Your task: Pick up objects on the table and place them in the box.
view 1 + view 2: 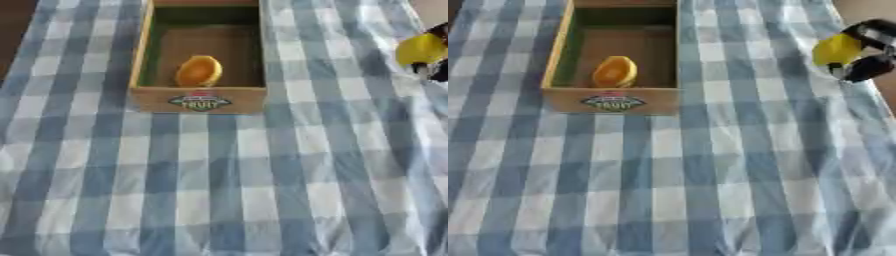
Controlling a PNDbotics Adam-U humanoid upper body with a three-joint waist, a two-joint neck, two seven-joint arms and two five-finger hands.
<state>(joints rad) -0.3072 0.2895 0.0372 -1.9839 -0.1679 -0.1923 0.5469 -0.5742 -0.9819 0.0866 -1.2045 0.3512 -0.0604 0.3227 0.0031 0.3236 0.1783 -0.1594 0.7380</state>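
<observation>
We look down on a table covered by a blue and white checked cloth [219, 190] that fills nearly the whole frame.

In the upper middle stands an open wooden box [198, 99], rectangular, its long axis running from the near edge toward the top of the frame. Its near wall carries a small label with lettering we cannot read. Inside, on the brown floor near that front wall, lies an orange-yellow rounded object [199, 71], an oval tilted slightly, its longer axis running roughly left to right across the frame.

At the upper right edge we see the robot's right hand [868, 67], black with silver parts, its fingers curled around a yellow rounded object [836, 49]. That object sits between the fingers, well apart from the box and to its right. Too little of its shape shows for us to tell which way it points, or whether it touches the cloth.

The left hand shows in neither view.
</observation>
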